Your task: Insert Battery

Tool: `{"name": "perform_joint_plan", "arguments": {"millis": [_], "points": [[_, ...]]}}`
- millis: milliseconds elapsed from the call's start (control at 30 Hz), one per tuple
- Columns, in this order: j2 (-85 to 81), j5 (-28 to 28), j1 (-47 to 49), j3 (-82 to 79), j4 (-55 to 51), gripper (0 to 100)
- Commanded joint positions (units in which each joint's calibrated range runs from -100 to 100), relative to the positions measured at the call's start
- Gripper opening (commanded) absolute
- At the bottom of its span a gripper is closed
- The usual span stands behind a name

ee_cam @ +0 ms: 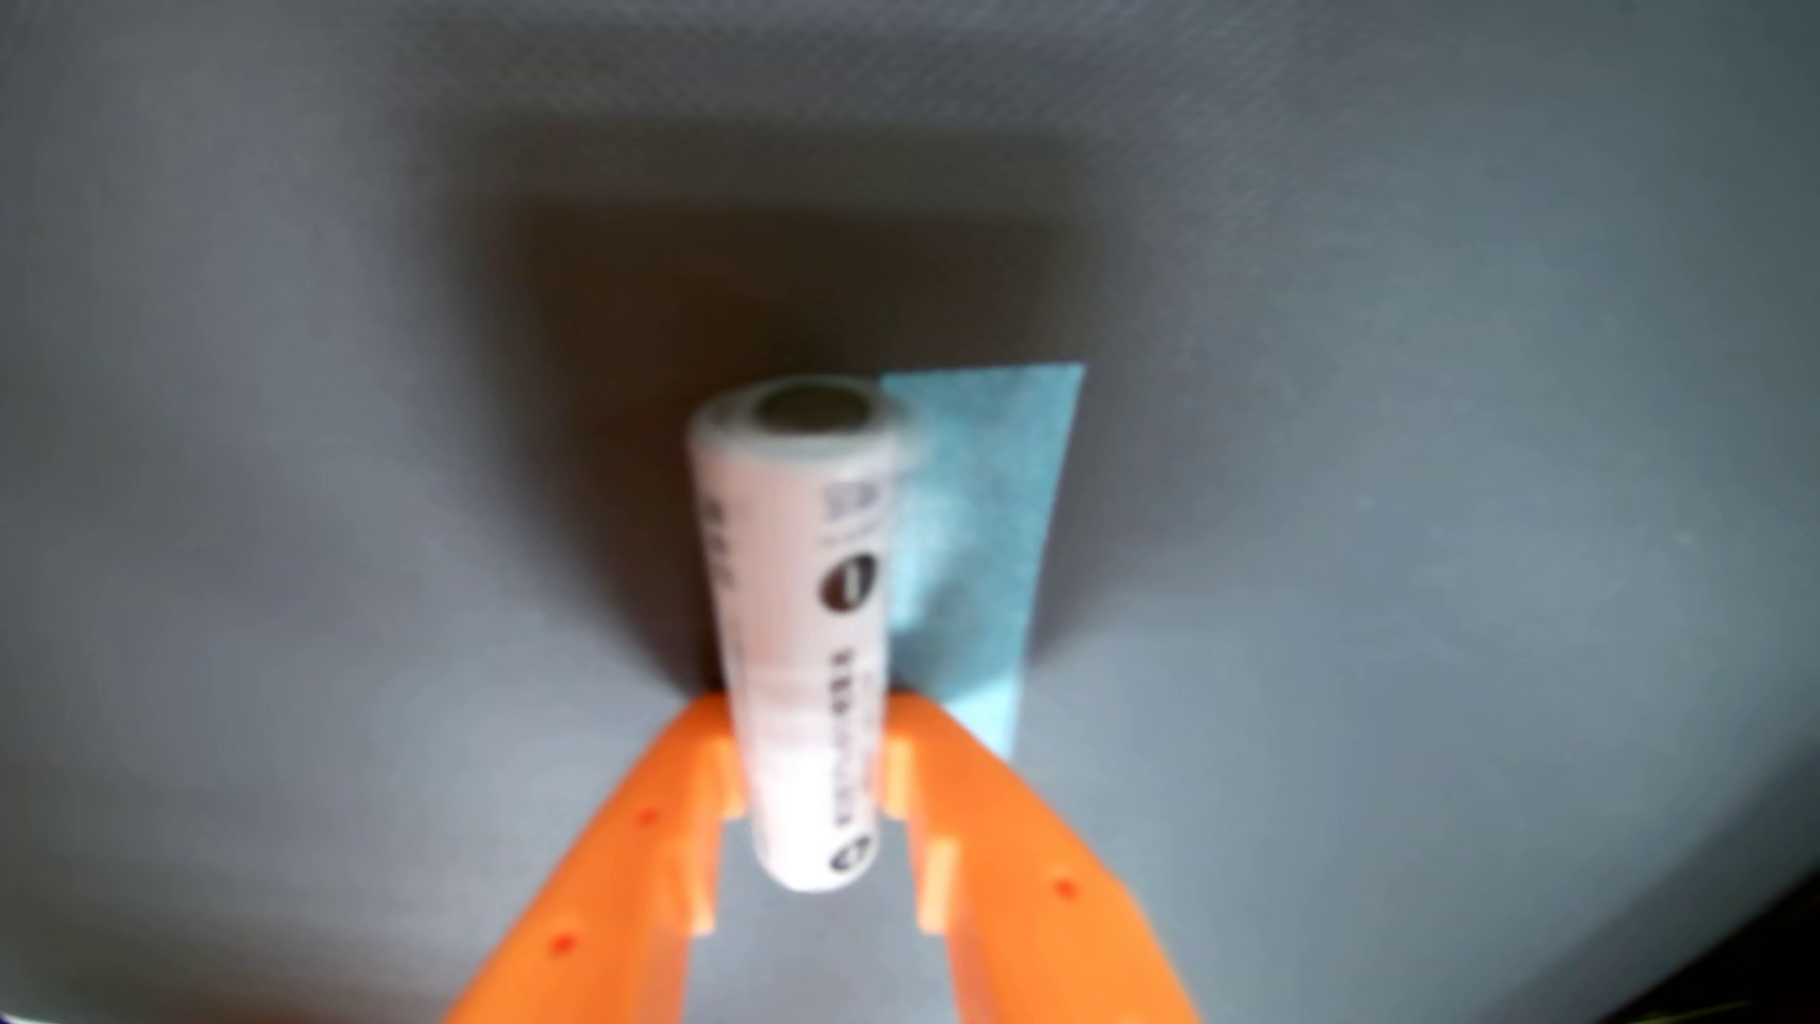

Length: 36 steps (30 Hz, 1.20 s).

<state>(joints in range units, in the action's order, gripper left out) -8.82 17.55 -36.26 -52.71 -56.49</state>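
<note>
The battery [803,630] is held between the two orange fingers [630,866] of the pincer [815,734], and this is the middle of the wrist view. The fingers come into the picture from the bottom edge and lean toward each other, so they meet the battery on its left and right sides, near its lower part. The pincer is narrow, closed on the battery, and I see no gap between the finger tips and the white body.

The battery is a white cylinder with dark printed signs and one dark round mark on its right side. It points toward the camera and the top of the picture, with its lower end between the fingers and its other end, a dark round face with a pale ring, far from them. The picture is blurred, so the printed text cannot be read, and I cannot tell which pole the dark end is.

Just to the right of the battery lies a light blue strip [975,532], flat like paper or tape. Its left edge is hidden behind the battery, and its lower corner goes behind the right finger. I cannot tell if the battery touches it.

Under everything is the grey worktop [1428,443]. A dark shadow covers it around the upper end of the battery. In the bottom right corner the grey surface ends at a black area.
</note>
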Motion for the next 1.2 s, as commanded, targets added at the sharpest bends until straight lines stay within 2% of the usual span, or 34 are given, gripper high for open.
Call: {"name": "perform_joint_plan", "arguments": {"millis": [0, 267, 400, 600, 800, 1167], "points": [[0.02, -0.14, -0.46, -0.10, -0.67, 1], [-0.31, -0.40, 0.36, -0.01, -0.84, 2], [-0.89, -3.75, 0.48, 3.05, -1.52, 2], [-0.89, -9.36, 0.72, 13.32, -8.88, 2], [-1.14, -10.49, 2.73, 16.92, -11.25, 2], [-15.32, -14.15, 21.14, 16.02, -18.20, 1]]}}
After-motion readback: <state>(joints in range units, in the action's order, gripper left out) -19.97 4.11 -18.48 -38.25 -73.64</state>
